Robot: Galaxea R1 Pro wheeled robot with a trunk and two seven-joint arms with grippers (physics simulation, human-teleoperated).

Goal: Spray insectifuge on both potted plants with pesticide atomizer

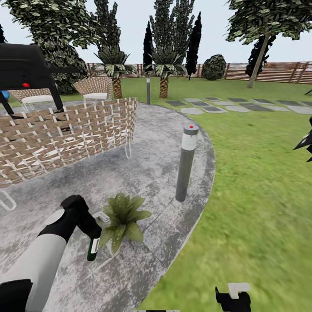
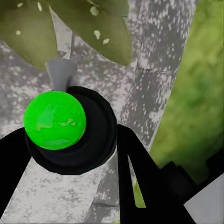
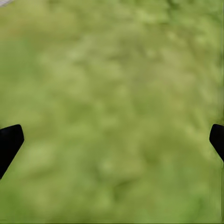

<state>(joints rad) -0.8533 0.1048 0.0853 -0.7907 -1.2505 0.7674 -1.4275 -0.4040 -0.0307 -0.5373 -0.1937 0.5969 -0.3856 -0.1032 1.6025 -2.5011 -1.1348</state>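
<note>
My left gripper [image 1: 94,242] is shut on the pesticide atomizer [image 1: 102,218], low over the stone patio [image 1: 143,173]. In the left wrist view the atomizer [image 2: 55,120] shows a bright green ball on a black round body, held between my black fingers [image 2: 140,177]. Its grey nozzle [image 2: 60,72] points at the speckled leaves. One potted plant [image 1: 123,219] stands right beside the gripper, almost touching it. My right gripper [image 1: 234,299] hangs open over the lawn [image 3: 112,112], holding nothing.
A grey bollard lamp [image 1: 186,164] stands on the patio's edge behind the plant. A wicker sofa [image 1: 65,134] and a black grill [image 1: 26,69] are at the left. Dark spiky leaves [image 1: 305,141] reach in at the right. Stepping slabs [image 1: 225,106], palms and a fence lie beyond.
</note>
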